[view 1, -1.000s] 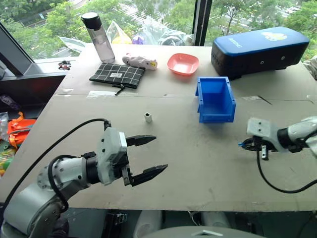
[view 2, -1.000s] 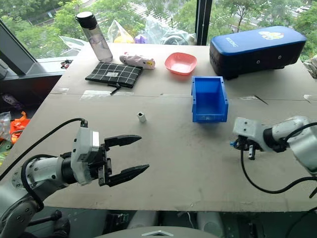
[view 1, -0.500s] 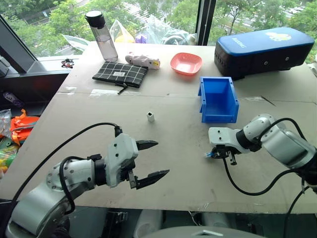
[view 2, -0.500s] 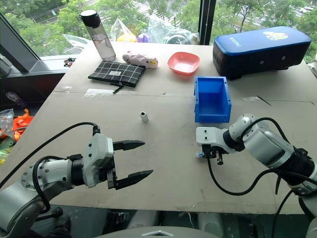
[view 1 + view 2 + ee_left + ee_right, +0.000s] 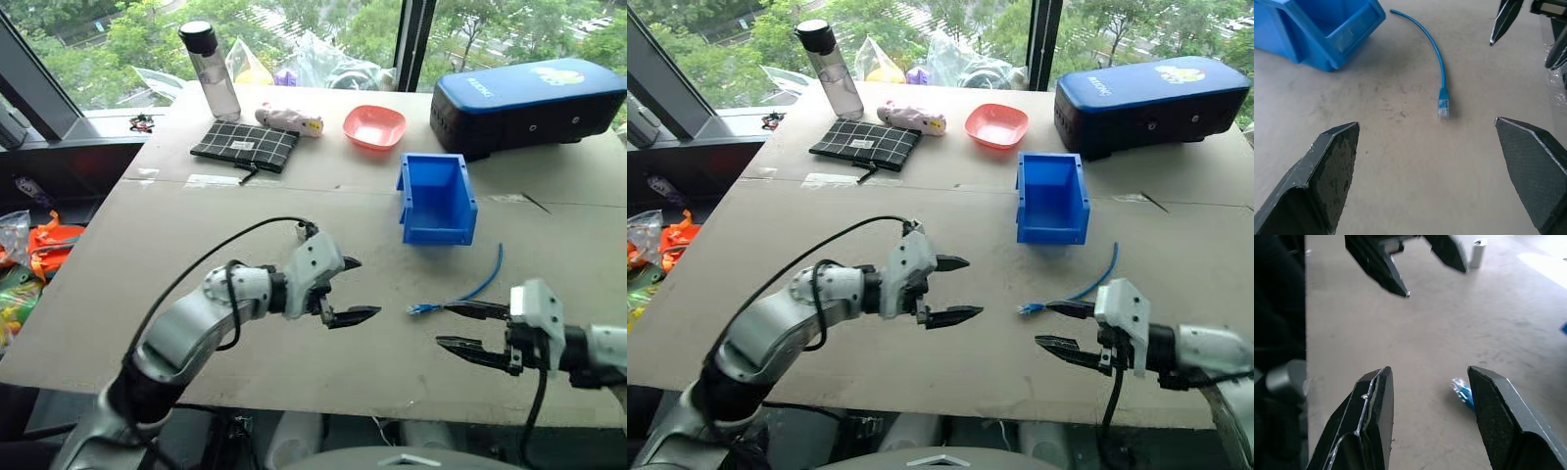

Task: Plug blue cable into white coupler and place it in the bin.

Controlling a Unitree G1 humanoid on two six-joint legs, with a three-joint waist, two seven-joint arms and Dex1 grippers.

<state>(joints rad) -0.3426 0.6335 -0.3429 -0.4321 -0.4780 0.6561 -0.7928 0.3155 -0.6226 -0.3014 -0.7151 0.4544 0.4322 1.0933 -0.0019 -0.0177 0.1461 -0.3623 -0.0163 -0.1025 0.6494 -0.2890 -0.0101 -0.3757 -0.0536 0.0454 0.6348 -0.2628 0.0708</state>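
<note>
The blue cable (image 5: pixel 470 293) lies loose on the table in a curve, its clear plug (image 5: pixel 1443 107) pointing toward the middle. My right gripper (image 5: pixel 442 324) is open just short of the plug, with nothing between its fingers. My left gripper (image 5: pixel 370 286) is open a hand's width left of the plug, facing the right gripper. The white coupler (image 5: pixel 1478 252) stands upright on the table behind the left gripper's fingers. The bin (image 5: pixel 438 234) sits open-top farther back, near the cable's far end.
Behind the bin are a pink bowl (image 5: pixel 373 125) and a dark blue case (image 5: pixel 529 103). A bottle (image 5: pixel 211 83), a checked pouch (image 5: pixel 245 147) and a small toy (image 5: pixel 286 119) lie at the back left. The table's near edge runs just below both grippers.
My right gripper has opened, let go of the blue cable and drawn back toward the near edge. The cable now rests on the table. My left gripper has moved right and forward toward the plug.
</note>
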